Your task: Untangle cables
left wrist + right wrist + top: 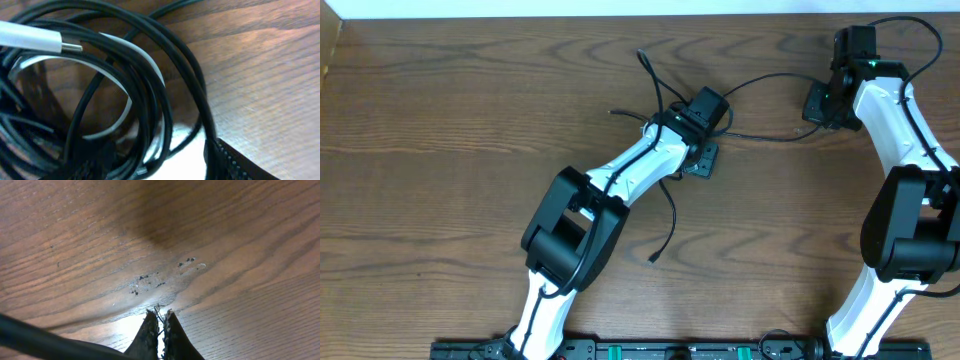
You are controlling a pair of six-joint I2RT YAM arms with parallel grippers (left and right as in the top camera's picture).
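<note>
Presently, cables (186,60): knotted mid-tabletop (470,120), black ends trailing outward, white plug end (30,37) lying across the coil. Left tool (702,140): arm stretched from the near edge, wrist pitched down onto the knot, probably to work a loop loose; strands lie by its finger, but whether it grips them cannot be told. Right tool (159,322): closed tight, a black cable loop held between its tips, low over bare wood at the far right, arm stretched toward the far edge, likely waiting.
</note>
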